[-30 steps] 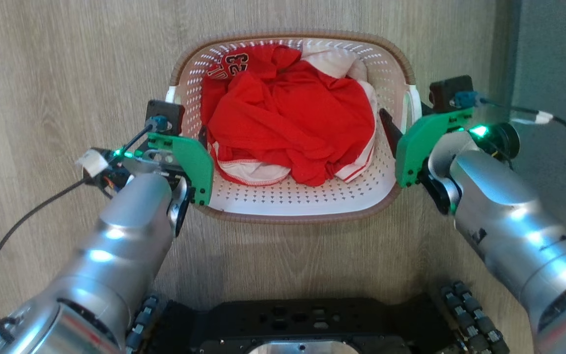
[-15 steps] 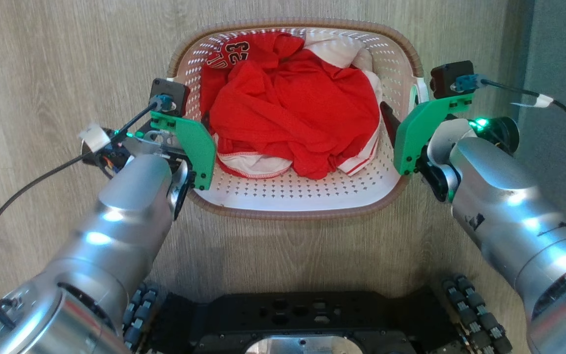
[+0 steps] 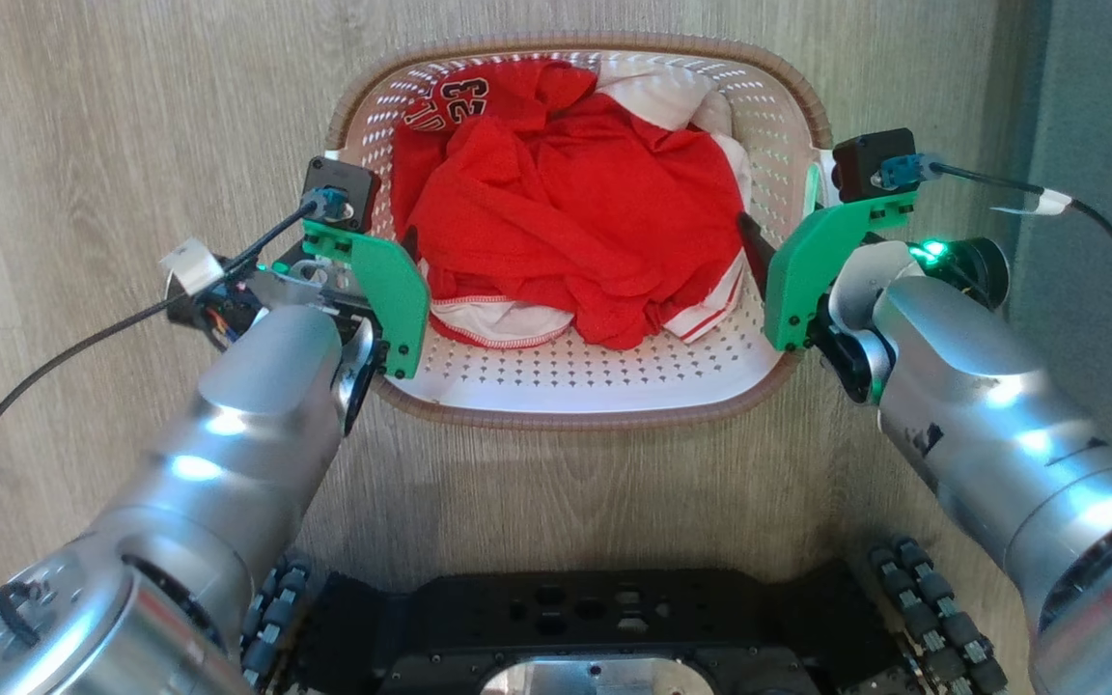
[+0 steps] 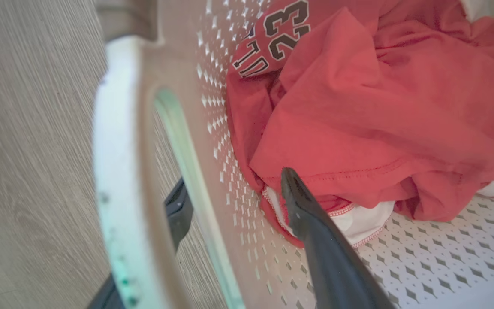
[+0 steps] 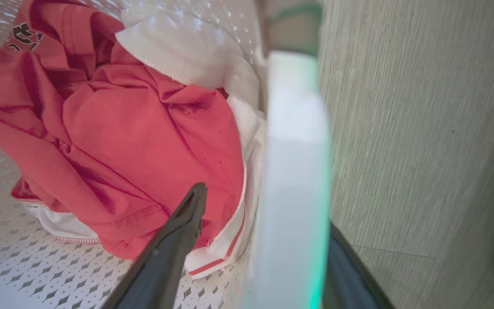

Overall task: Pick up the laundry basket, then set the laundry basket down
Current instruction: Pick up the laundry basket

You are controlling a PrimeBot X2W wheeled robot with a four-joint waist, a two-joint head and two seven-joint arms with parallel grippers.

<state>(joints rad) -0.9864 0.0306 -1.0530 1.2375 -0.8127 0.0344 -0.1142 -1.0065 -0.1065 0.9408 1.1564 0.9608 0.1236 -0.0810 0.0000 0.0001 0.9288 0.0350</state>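
The laundry basket [image 3: 575, 420], cream with perforated walls and a brown rim, stands on the wood floor in the head view, holding a red jersey [image 3: 566, 212] and white cloth. My left gripper [image 3: 384, 241] is open astride the basket's left wall below the white handle [image 4: 114, 171]. One finger is inside beside the jersey and the other outside, as the left wrist view of the gripper [image 4: 234, 184] shows. My right gripper [image 3: 788, 227] is open astride the right handle [image 5: 294, 171] in the same way. A gap shows between its inner finger [image 5: 174, 244] and the wall.
My dark wheeled base [image 3: 575, 627] sits just behind the basket's near rim. A grey surface [image 3: 1106, 97] runs along the right edge past the right arm. Black cables [image 3: 83, 338] trail from both wrists. Wood floor surrounds the basket on the left and far side.
The whole head picture has shifted and the basket looks slightly larger. Both grippers sit a little farther forward along the basket's sides, and the right one is still open astride its handle.
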